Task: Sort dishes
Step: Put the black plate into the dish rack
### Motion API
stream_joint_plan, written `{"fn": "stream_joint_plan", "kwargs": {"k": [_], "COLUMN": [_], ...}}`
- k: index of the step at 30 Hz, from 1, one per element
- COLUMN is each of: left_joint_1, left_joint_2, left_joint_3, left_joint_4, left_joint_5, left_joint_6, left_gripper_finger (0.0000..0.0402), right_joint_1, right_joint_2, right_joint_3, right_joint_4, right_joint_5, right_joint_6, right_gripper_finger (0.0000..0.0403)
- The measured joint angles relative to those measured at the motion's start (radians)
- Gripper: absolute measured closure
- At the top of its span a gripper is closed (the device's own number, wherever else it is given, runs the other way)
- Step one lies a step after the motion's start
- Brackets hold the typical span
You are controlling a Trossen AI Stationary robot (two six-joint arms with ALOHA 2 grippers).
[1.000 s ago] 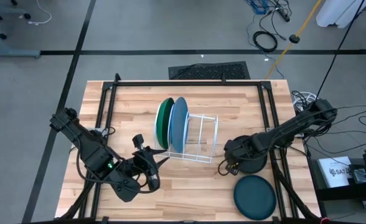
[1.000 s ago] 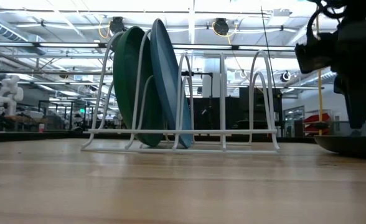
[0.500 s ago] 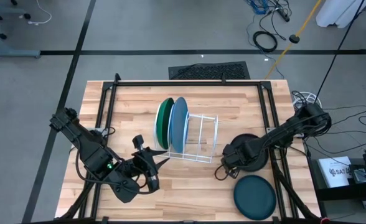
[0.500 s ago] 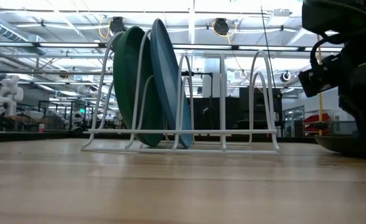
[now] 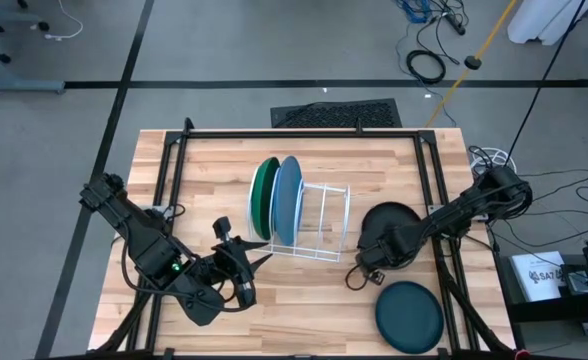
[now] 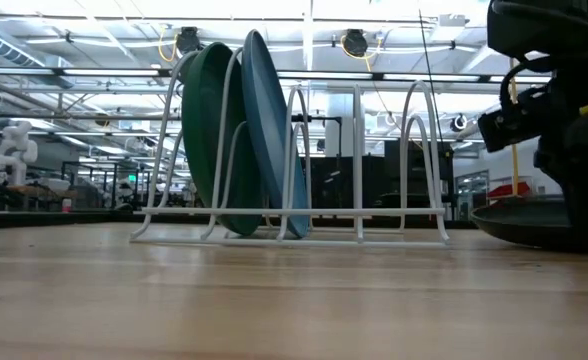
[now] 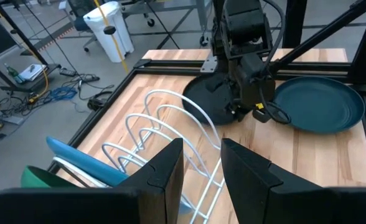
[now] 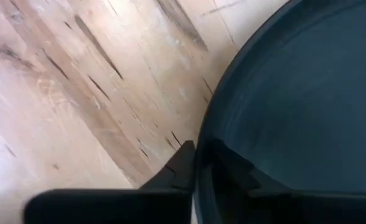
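Right hand (image 5: pixel 371 262) closing on black plate (image 5: pixel 391 222) rim beside rack (image 5: pixel 319 220); green plate (image 5: pixel 263 195), light blue plate (image 5: pixel 288 196) racked; teal plate (image 5: pixel 410 315) lying flat; left hand (image 7: pixel 201 163) waiting, fingers parted

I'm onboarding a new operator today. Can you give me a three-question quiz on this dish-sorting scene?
1. How many plates stand in the white wire rack?
2. True or false: the right hand is closing on the rim of the black plate.
3. Where does the dark teal plate lie: A in the rack, B flat on the table, C under the left hand?

Key: 1. Two, the green plate and the light blue plate. 2. True. 3. B.
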Motion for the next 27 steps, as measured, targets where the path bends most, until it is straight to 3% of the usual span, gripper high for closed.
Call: {"fn": "stream_joint_plan", "kwargs": {"k": [3, 9, 17, 22, 27], "left_joint_1": [0.000, 0.000, 0.000, 0.000, 0.000], "left_joint_2": [0.000, 0.000, 0.000, 0.000, 0.000], "left_joint_3": [0.000, 0.000, 0.000, 0.000, 0.000], "left_joint_4": [0.000, 0.000, 0.001, 0.000, 0.001], "left_joint_5": [0.000, 0.000, 0.000, 0.000, -0.005], "left_joint_6": [0.000, 0.001, 0.001, 0.001, 0.001], "left_gripper_finger": [0.0283, 0.0283, 0.0283, 0.0283, 0.0283], "right_joint_1": [0.000, 0.005, 0.039, 0.078, 0.126], "right_joint_2": [-0.002, -0.045, -0.209, -0.320, -0.390], "right_joint_3": [0.000, 0.011, 0.111, 0.179, 0.256], "right_joint_4": [-0.006, -0.061, -0.232, -0.228, -0.124], "right_joint_5": [0.010, 0.085, 0.357, 0.553, 0.781], "right_joint_6": [-0.029, -0.035, 0.046, 0.052, -0.077], "right_gripper_finger": [0.0393, 0.0399, 0.0402, 0.0402, 0.0402]}}
